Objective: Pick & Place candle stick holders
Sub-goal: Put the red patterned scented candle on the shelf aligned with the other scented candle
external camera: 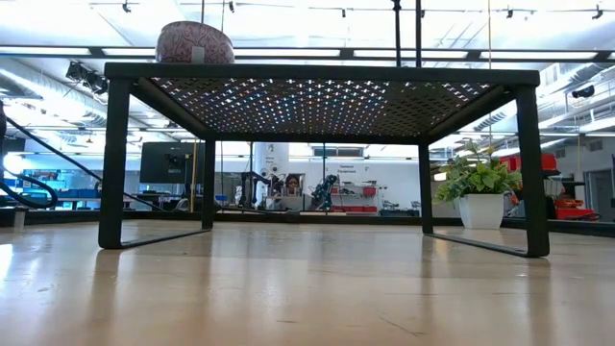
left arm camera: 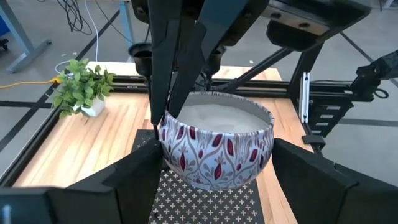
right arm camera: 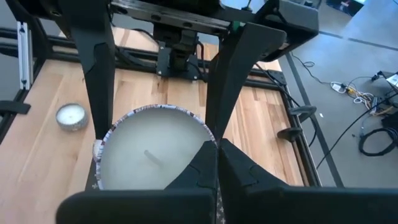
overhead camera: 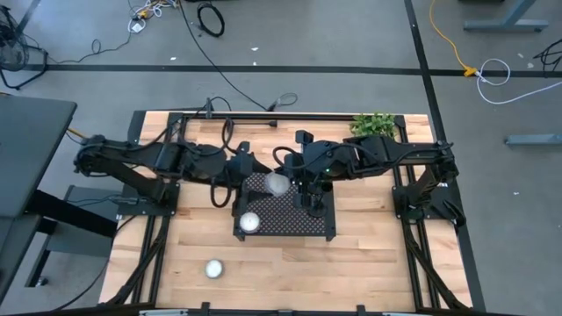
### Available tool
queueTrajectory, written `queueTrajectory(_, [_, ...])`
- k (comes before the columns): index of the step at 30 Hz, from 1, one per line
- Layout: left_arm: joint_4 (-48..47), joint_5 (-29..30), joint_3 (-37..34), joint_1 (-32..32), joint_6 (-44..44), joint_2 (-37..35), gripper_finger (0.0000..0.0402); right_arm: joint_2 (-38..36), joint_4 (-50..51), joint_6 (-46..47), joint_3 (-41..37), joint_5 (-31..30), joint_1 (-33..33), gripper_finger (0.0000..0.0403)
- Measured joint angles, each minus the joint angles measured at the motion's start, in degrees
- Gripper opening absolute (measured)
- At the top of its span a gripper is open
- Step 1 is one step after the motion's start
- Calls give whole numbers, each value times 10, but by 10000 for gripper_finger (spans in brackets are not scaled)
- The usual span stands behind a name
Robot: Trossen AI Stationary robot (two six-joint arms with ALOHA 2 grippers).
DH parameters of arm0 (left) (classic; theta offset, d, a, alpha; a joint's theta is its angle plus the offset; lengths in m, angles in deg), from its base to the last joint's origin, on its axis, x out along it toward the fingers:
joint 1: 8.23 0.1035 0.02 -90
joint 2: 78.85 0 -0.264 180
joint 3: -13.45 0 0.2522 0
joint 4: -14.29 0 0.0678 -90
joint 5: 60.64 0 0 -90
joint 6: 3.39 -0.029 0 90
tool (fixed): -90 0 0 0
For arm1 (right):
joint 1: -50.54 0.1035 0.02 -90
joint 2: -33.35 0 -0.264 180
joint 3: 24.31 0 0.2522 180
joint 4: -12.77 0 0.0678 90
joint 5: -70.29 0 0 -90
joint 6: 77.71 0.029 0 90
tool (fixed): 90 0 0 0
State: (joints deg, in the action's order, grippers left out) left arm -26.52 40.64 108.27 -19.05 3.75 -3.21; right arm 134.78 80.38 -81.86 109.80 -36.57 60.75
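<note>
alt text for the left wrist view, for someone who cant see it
The left gripper holds a patterned candle tin between its wide-set fingers, above the perforated black tray. The right arm's dark closed fingers pinch the tin's rim, and a small potted plant stands at the wooden table's far edge.

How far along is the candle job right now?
Done: one candle sits on the black stand. In hand: the left claw grips a second candle over the stand; I can't tell if it has landed. The right claw is shut on the same candle's rim. Left: a third candle on the table.
</note>
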Motion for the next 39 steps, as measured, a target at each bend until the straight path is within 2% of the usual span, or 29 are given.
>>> queueTrajectory(15, [37, -37, 0, 11, 15, 0, 296, -1, -10, -4, 0, -1, 0, 0])
queueTrajectory(32, [42, -21, 0, 14, 42, 1, 296, -1, -12, -6, 0, -20, 0, 0])
queueTrajectory(39, [35, -47, 0, 14, 55, 1, 296, 0, -9, -2, 0, -12, 0, 0])
